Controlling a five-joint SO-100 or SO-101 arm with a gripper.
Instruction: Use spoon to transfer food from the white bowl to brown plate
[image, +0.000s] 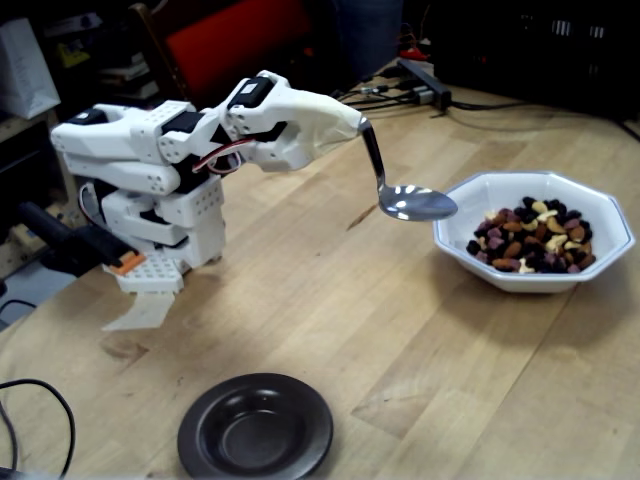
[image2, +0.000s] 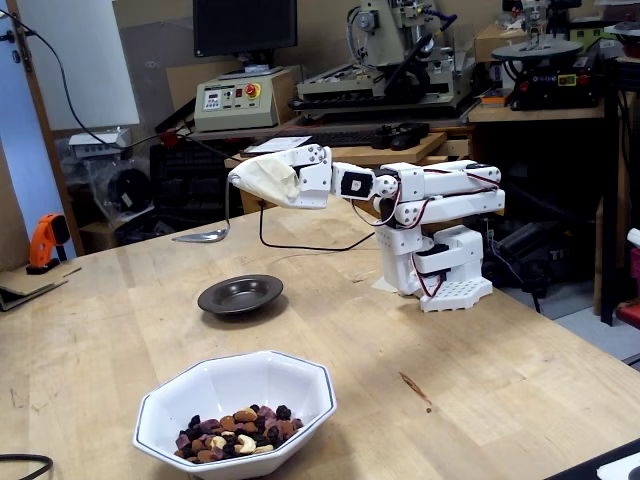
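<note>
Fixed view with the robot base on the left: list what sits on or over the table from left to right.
Robot base → brown plate → claw → spoon → white bowl holding the nuts and raisins.

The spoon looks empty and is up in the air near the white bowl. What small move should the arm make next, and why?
Probably lift the spoon a little higher, to then carry it over the white bowl and dip it into the food. The spoon is empty and sits just beside the bowl's near rim, above it. The brown plate holds nothing yet. The hand holds the spoon's handle.
</note>
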